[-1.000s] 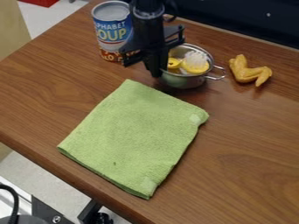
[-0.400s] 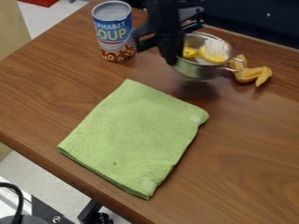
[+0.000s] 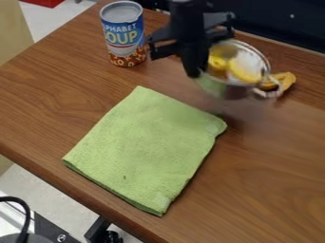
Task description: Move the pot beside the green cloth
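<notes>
The small shiny metal pot (image 3: 236, 91) hangs above the wooden table (image 3: 273, 166), just beyond the far corner of the folded green cloth (image 3: 146, 147). The black two-finger gripper (image 3: 196, 67) has its fingers clamped on the pot's side nearest the blue-labelled soup can (image 3: 122, 40); exactly how they straddle the wall is blurred.

The step in hand seems to be carrying the pot to a place next to the cloth, probably along the edge away from the can. Since the hold is on one side only, the load likely wants to tip, so a smooth, moderate pace should keep the yellow and white contents (image 3: 244, 71) in. Best to give the looped wire handle (image 3: 270, 91) room past the orange-yellow wing-shaped toy (image 3: 287, 80), and swing wide enough that the base misses the cloth. Then lower until the bottom sits flat before letting go, and back off straight up.
</notes>
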`<state>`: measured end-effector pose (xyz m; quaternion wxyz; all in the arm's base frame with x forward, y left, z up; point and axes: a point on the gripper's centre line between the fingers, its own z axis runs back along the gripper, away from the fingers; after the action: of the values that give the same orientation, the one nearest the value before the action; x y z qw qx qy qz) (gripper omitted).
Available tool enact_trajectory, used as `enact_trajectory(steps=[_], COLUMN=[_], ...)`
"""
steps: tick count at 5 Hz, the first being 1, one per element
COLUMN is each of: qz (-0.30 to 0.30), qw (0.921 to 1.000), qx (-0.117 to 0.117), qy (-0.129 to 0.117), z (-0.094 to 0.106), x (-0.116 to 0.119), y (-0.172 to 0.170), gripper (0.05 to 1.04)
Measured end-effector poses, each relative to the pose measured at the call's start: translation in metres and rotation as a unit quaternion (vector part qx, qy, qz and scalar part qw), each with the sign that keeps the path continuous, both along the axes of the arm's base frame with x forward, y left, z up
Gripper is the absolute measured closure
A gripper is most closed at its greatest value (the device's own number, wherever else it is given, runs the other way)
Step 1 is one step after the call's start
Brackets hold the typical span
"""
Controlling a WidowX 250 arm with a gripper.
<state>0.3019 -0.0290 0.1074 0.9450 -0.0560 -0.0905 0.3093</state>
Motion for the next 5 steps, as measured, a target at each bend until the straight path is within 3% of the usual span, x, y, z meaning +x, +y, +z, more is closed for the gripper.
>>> enact_trajectory(steps=[1, 2, 3, 5], qz=[-0.085, -0.147, -0.195, -0.231], qw=[0.9962, 0.9887, 0.9801, 0.9715], qx=[0.004, 0.021, 0.022, 0.033], qy=[0.016, 0.022, 0.030, 0.041], z=[-0.005, -0.014, -0.016, -0.039], x=[-0.021, -0.036, -0.042, -0.058], y=[-0.020, -0.034, -0.045, -0.061], gripper=[1.029, 1.029, 1.029, 1.029])
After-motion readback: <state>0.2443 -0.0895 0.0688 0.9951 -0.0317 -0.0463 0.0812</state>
